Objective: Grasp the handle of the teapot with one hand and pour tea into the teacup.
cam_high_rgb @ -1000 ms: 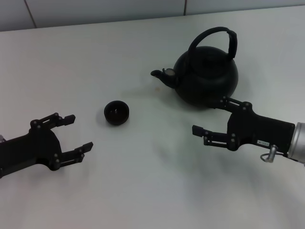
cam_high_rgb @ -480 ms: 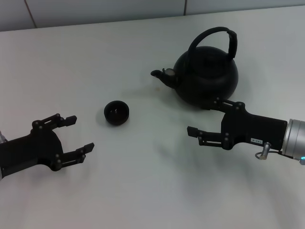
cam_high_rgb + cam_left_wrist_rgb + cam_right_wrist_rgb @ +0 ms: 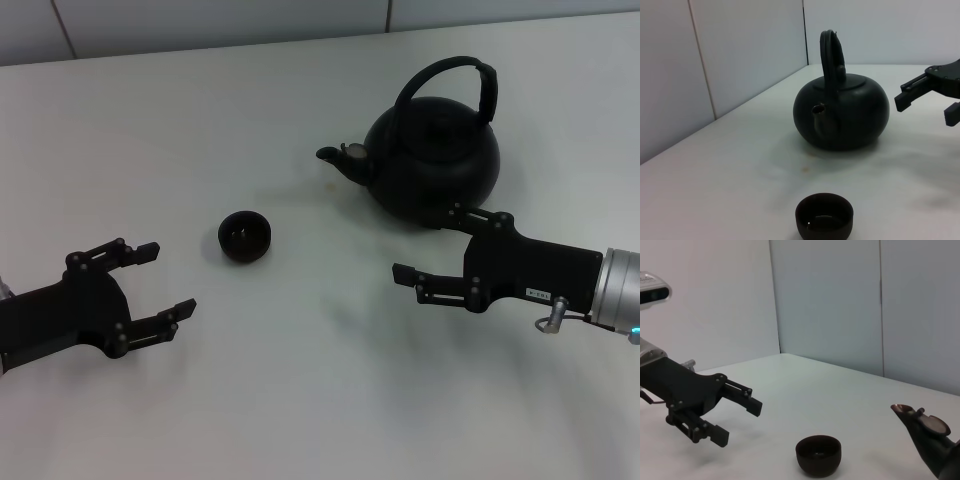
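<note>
While we look down from the head view, the broadest thing before us is the table (image 3: 300,400), a smooth pale surface, matte, with soft shadows under the arms. Behind it runs a light wall (image 3: 200,20) with thin vertical seams.

Next in size, the teapot (image 3: 435,165): round, squat, matte black, sitting upright on the far right part of the table. Its short curved spout points toward our left side. The handle (image 3: 470,70), a thick black hoop of the same dull finish, arches over the flat lid; nothing grips it.

Our right gripper (image 3: 430,250) hovers just in front of the teapot's base, dark jointed metal on a silver wrist, fingers spread apart and holding nothing. One finger lies close to the pot's lower wall; we cannot tell whether it touches.

Our left gripper (image 3: 165,285) hangs over the near left of the table, fingers likewise spread, empty, well apart from the pot.

Smallest, the teacup (image 3: 244,236): a tiny dark bowl without a handle, upright, between the two grippers and left of the spout.
</note>
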### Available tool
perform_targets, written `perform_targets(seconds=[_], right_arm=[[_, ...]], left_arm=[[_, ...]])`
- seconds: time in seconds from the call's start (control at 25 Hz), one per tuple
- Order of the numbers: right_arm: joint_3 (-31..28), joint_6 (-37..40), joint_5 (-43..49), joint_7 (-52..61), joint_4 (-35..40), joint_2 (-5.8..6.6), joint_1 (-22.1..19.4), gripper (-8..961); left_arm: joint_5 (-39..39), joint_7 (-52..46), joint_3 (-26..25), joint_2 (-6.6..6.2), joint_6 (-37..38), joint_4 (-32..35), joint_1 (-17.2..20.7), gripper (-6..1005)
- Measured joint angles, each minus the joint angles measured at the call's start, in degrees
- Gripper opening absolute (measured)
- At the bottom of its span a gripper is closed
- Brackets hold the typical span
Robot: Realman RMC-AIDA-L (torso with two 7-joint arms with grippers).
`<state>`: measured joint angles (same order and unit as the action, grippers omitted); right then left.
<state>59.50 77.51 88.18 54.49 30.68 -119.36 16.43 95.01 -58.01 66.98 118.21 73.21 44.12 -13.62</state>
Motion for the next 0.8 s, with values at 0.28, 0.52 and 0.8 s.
perform_targets(seconds=[0.28, 0.52, 0.8], right_arm=[[0.0, 0.0, 0.1, 0.0, 0.0, 0.0, 0.0, 829], [0.0, 0.0, 0.1, 0.0, 0.0, 0.0, 0.0, 828], [0.0, 0.0, 0.1, 0.0, 0.0, -0.05, 0.0, 827]], left_arm=[[0.0, 0.0, 0.0, 0.0, 0.0, 0.0, 0.0, 795], [0.0, -0.1, 0.0, 0.0, 0.0, 0.0, 0.1, 795], [0.0, -0.1, 0.0, 0.0, 0.0, 0.0, 0.1, 795]])
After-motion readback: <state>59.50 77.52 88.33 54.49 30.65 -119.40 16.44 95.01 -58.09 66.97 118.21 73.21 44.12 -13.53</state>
